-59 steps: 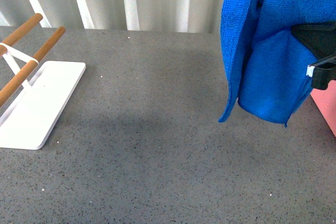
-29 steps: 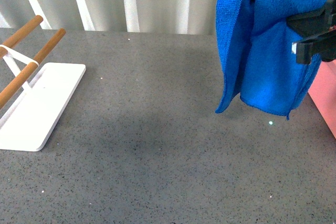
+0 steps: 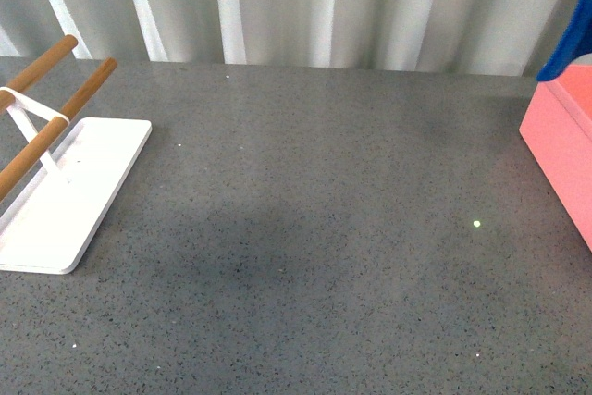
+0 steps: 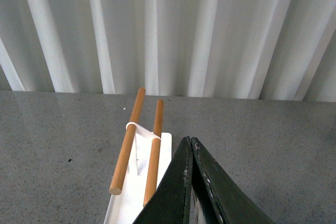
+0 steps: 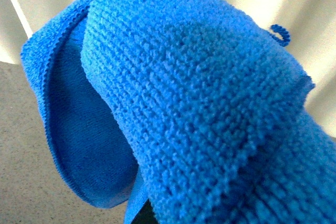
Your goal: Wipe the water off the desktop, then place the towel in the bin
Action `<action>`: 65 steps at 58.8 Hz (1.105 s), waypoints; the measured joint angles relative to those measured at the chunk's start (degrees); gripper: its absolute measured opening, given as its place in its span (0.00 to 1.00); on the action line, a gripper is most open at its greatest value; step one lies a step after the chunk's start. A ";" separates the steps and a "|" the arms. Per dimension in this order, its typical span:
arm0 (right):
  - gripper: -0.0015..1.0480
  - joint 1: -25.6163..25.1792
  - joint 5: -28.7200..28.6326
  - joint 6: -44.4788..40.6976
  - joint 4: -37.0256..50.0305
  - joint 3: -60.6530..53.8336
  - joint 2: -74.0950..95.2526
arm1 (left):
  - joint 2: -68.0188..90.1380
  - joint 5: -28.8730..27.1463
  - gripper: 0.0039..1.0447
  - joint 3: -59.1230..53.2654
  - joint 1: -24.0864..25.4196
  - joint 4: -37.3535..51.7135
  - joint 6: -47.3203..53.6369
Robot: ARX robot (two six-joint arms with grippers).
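The dark grey speckled desktop [image 3: 305, 210] fills the front view. The salmon-pink bin [image 3: 562, 141] stands at its right edge, only partly in frame. Just a corner of the bright blue towel [image 3: 569, 48] shows at the far right, hanging above the bin. In the right wrist view the towel [image 5: 189, 108] fills the frame in thick folds; my right gripper is shut on it and hidden under the cloth. My left gripper [image 4: 190, 141] is shut and empty, its dark fingers pressed together above the desktop [image 4: 273, 140]. Neither arm shows in the front view.
A flat white stand [image 3: 65, 196] with two wooden bars [image 3: 55, 113] sits at the left of the desktop; it also shows in the left wrist view [image 4: 139, 145]. A white pleated curtain [image 3: 296, 6] runs behind the desk.
The right gripper has carried the towel to the right and up, almost out of the front view. Only a corner remains above the bin, and the bin's left wall now shows.
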 joint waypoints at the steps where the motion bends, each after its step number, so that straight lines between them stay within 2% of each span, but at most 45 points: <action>1: 0.04 -0.63 -0.17 -0.13 -0.15 0.15 0.00 | -0.24 0.00 0.03 0.00 0.00 -0.22 0.00; 20: 0.04 -6.45 -1.97 -0.57 -3.23 -0.66 -1.49 | -6.69 0.00 0.03 0.00 0.00 -6.56 0.00; 38: 0.04 -12.44 0.55 -0.79 -9.62 0.50 0.31 | -10.86 0.00 0.03 0.00 0.00 -10.69 0.00; 46: 0.04 -15.58 -0.07 -0.28 -13.22 3.04 2.51 | -19.26 0.04 0.03 0.02 0.00 -20.46 0.00; 65: 0.04 -21.79 -1.75 1.40 -16.46 5.92 10.01 | -20.61 0.04 0.03 0.02 0.00 -20.83 0.00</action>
